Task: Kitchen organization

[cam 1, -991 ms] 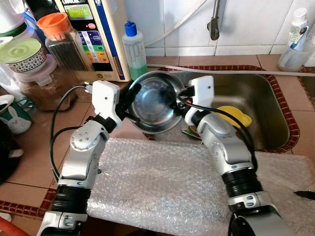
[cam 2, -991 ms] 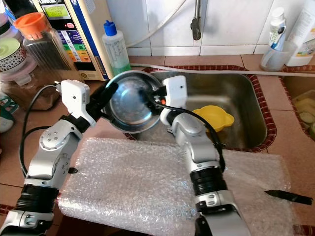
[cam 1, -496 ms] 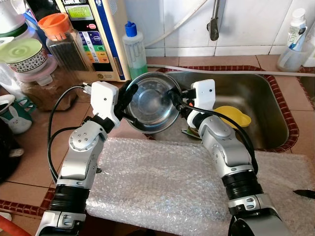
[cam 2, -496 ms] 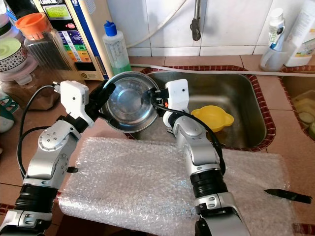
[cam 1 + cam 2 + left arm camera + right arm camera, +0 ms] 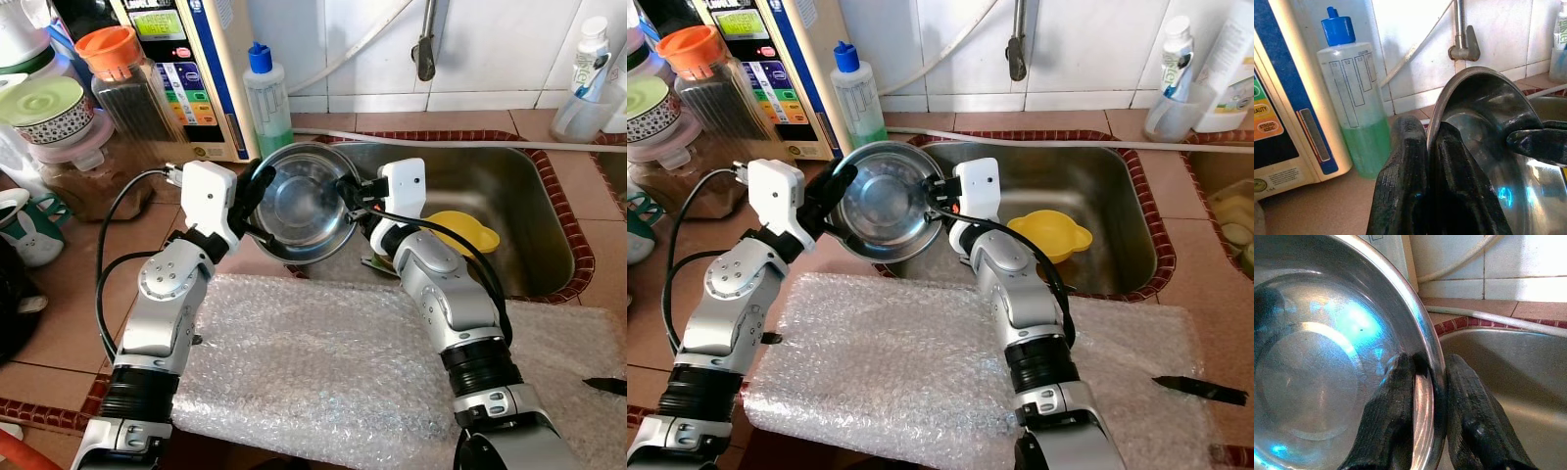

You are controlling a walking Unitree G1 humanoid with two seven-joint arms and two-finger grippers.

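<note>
A steel bowl hangs tilted over the left rim of the sink, held from both sides. My left gripper is shut on the bowl's left rim; in the left wrist view its fingers pinch the rim of the steel bowl. My right gripper is shut on the right rim, one finger inside and one outside the steel bowl in the right wrist view. A yellow bowl lies in the sink behind my right arm.
Bubble wrap covers the counter in front. A green soap bottle, a white appliance, jars and a mug crowd the left. The tap hangs above the sink. A knife tip lies at the right.
The bowl has kept nearly the same tilt and shifted slightly left, with both grippers still holding its rim.
</note>
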